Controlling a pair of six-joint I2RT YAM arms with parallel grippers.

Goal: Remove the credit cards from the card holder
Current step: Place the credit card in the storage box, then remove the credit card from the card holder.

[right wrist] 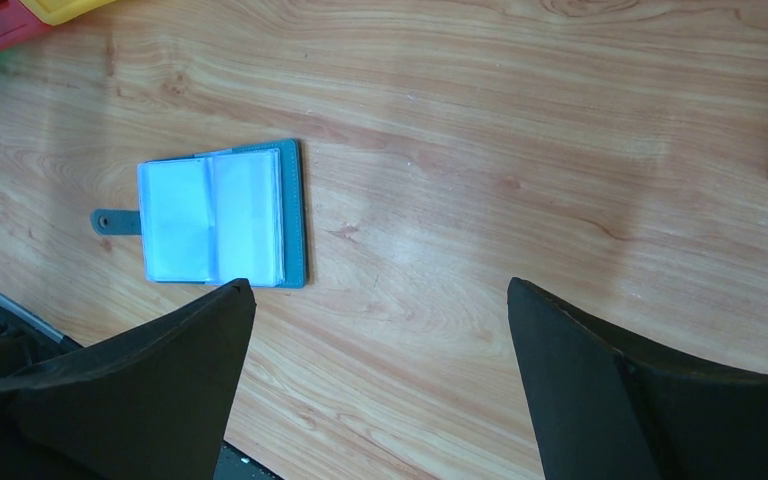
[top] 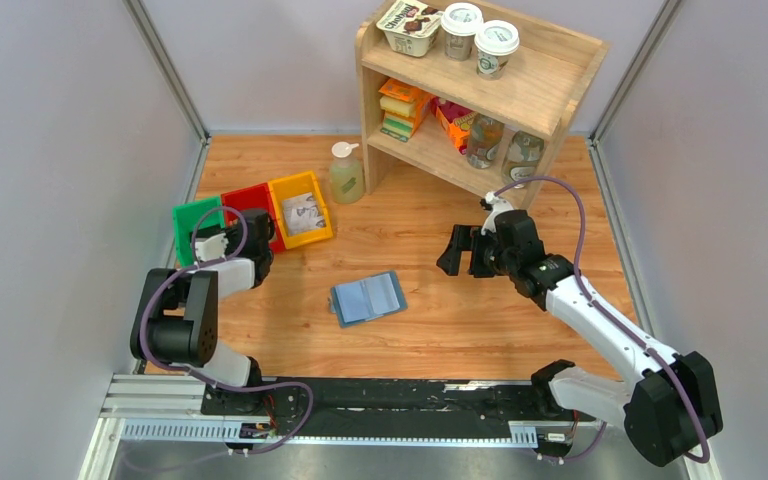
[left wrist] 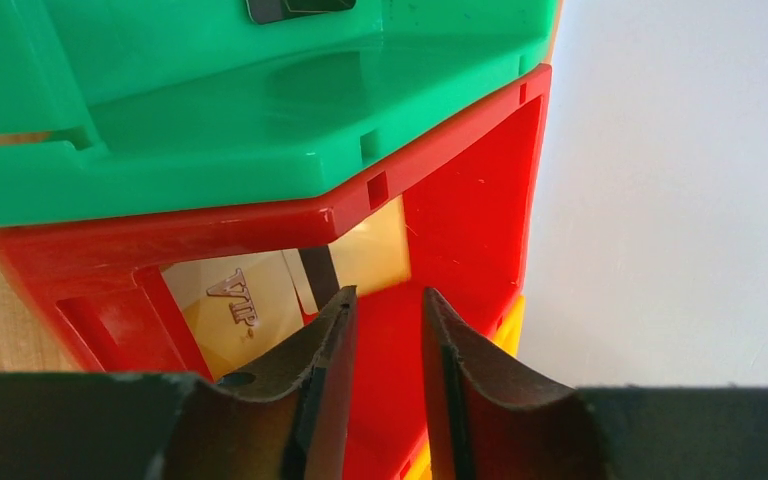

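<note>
holder position: card holder [top: 367, 298] lies open on the counter [top: 440, 330], mid-front, between the two arms and well apart from both grippers.
holder look: right wrist view shows it best. It is flat and opened out, a blue-grey cover edging pale blue clear pockets, with a small strap tab sticking out one side. Cannot tell if any pocket holds a card.
top view only: green bin [top: 192, 218], red bin [top: 243, 200] and yellow bin [top: 285, 187] stand in a row, left of the holder and further back. A grey-white patterned card [top: 303, 213] lies in the yellow bin. Wooden shelf [top: 520, 90] at the rear right.
left wrist only: the red bin's inside, where a tan card marked "VIP" [left wrist: 240, 300] overlaps a striped card [left wrist: 360, 250] (tan, dark stripe) on the floor. Green bin butts against the red one.
left gripper [left wrist: 388, 300]: over the red bin; jaws narrow, a slim gap, nothing between them.
right gripper [right wrist: 380, 285]: above bare counter to the holder's right; jaws wide, empty.
</note>
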